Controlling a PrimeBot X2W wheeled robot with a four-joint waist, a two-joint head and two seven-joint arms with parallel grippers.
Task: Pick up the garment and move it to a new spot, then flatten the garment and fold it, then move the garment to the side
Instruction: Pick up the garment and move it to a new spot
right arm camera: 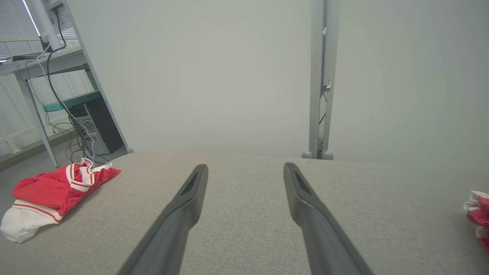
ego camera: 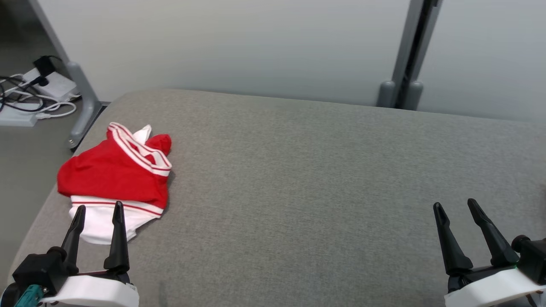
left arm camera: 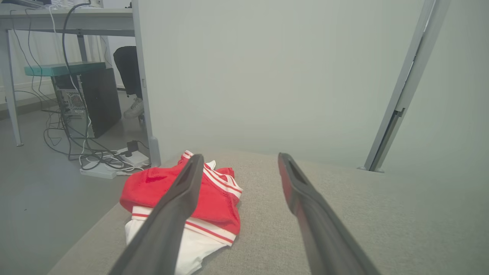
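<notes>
Closest to us at the bottom of the head view we've got both grippers. The left gripper [ego camera: 99,207] sits lower left with its two dark fingers spread wide and nothing between them. The right gripper [ego camera: 455,204] at lower right is the same deal: wide apart, holding nothing, just bare fabric under it.

Right above the left fingertips is the garment [ego camera: 115,170], a red piece with white and red striped trim and a white section underneath. It's lying bunched and roughly folded over itself. In the head view the left fingertips overlap its white lower edge, but we can't tell if they actually touch it. In the left wrist view one finger crosses in front of it, while the other points at bare cushion to its right.

It's all sitting on a big grey cushion [ego camera: 307,179], with the garment near the left edge of the frame, well apart from the right gripper. At the far right edge of the right wrist view we also spot another red and white cloth [right arm camera: 477,214] on the cushion.

Behind the cushion there's a pale partition wall [ego camera: 256,47] with a grey post [ego camera: 405,55] at upper right. Upper left of the head view, on the floor, there's a power strip [ego camera: 49,83] with tangled cables. Further back, the left wrist view shows a computer tower [left arm camera: 99,103] under a desk and a person's shoe [left arm camera: 133,109].
</notes>
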